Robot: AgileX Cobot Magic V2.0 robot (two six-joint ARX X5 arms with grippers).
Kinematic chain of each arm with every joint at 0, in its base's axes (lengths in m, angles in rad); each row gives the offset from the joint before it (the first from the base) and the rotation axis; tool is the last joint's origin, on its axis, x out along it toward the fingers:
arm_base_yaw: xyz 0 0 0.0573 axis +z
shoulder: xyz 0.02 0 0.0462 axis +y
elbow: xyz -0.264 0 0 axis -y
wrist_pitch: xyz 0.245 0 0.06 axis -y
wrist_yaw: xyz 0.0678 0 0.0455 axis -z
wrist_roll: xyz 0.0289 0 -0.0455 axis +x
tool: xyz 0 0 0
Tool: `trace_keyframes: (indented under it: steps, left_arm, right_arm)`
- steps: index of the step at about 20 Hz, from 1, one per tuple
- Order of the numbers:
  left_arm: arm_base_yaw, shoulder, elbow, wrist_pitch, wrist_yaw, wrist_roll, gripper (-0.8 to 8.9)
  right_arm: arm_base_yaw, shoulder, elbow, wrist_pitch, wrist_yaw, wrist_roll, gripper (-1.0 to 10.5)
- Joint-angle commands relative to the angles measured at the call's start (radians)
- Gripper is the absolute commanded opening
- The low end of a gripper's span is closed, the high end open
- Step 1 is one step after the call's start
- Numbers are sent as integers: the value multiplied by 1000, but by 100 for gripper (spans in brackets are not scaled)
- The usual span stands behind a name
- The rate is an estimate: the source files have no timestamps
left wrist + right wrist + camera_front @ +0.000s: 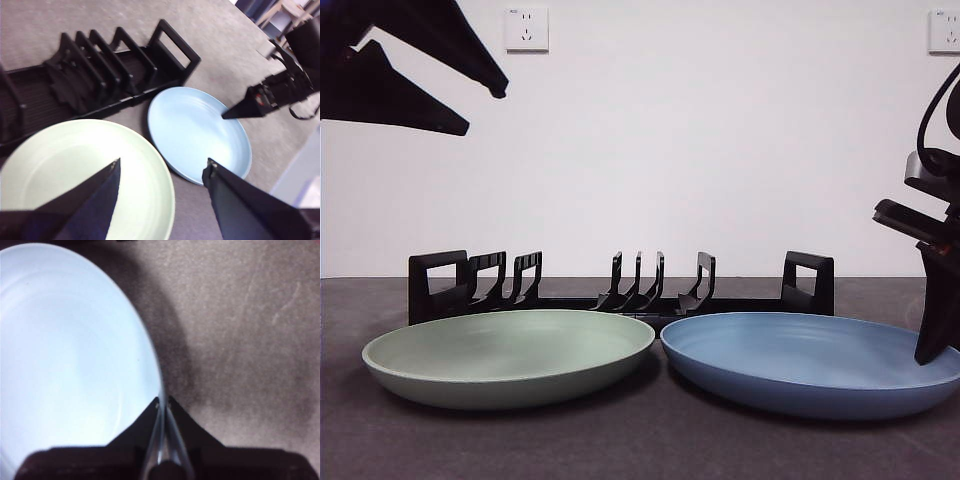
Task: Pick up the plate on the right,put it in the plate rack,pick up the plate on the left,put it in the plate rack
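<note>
Your stock at this moment runs as follows.

Plate rack (620, 297): long, low, black moulded plastic, matte, with upright curved prongs in clusters and a squared loop handle at each end. In the front view it spans the middle of the frame, behind both plates.

Green plate (508, 355): pale sage, round, shallow, smooth with a dull sheen and a gently raised rim. It sits lower left in the front view, flat on the table (620, 440), whose surface is dark grey-brown and finely grained.

Blue plate (810, 362): same round shallow form, mid-blue, with faint concentric rings on its face. It lies lower right in the front view, its near rim just beside the green plate's, flat on the table.

Right gripper (163, 405): two black wedge-shaped jaws, drawn nearly together with the blue plate's thin rim pinched between them at the plate's outer edge. In the front view you see this arm coming down the right edge of the frame, its black tip at the plate's far right rim. The plate rack is well apart from it, back toward the frame's centre.

Left gripper (162, 170): two black pointed jaws spread wide, holding nothing. In the front view it shows as dark tips in the upper left corner, well above the green plate.

Backdrop: plain white wall (700, 150), with a white socket (526, 29) near the top left.
</note>
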Motion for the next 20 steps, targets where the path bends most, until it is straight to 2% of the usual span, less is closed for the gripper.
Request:
trace_keyframes:
  steps: [1, 5, 8, 11, 15, 17, 20]
  left_arm:
    - [-39, 1, -1, 10, -2, 66, 287]
    - [-154, 1, -1, 3, -39, 173, 287]
    - [-253, 1, 0, 3, -111, 288, 287]
    - [-363, 5, 3, 2, -233, 444, 286]
    - [-509, 27, 32, -45, -452, 735, 283]
    - [-557, 52, 51, -66, -537, 831, 283]
    - [-589, 105, 63, -80, -550, 896, 283]
  right_arm:
    - [0, -35, 5, -27, 11, 22, -12]
    - [6, -166, 19, -57, 8, 78, -12]
    - [28, -195, 104, -167, 6, 75, -13]
    - [78, -194, 190, -223, 6, 73, -13]
    - [172, -194, 253, -278, 6, 63, -13]
    - [210, -194, 261, -292, 6, 64, -13]
    - [251, -194, 262, -294, -5, 76, -13]
